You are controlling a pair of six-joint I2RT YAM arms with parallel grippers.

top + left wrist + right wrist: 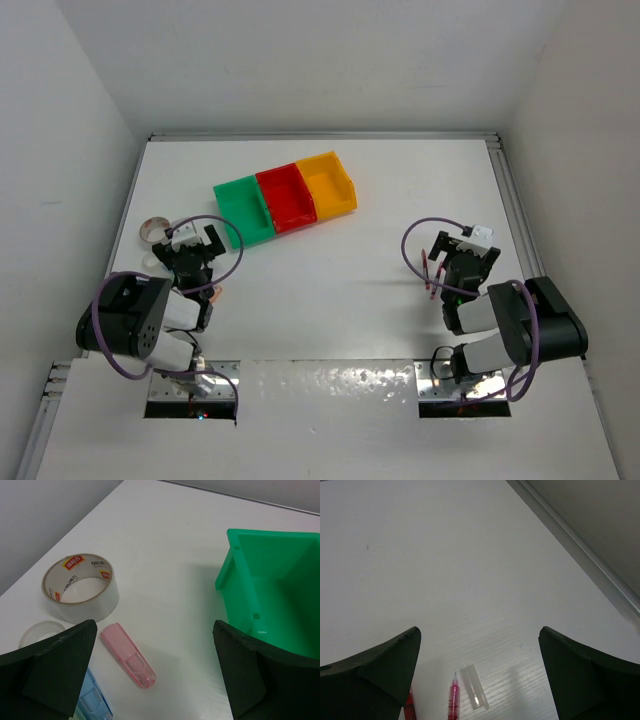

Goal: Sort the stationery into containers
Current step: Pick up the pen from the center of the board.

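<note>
Left claw [154, 626] and right claw [479, 631] both gape, gripping nothing; sorting looks unstarted.
Tape roll [80, 587], pink stick [127, 655] and blue stick [93, 700] lie on the counter [165, 540] by the green bin [275, 595]; red pens [453, 702] sit under the right claw; nothing is binned yet.

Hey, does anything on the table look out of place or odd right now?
One thing: in the right wrist view a clear cap lies loose on the table beside the bare tip of a pink pen, so that pen looks uncapped. Nothing looks spilled or broken.
</note>
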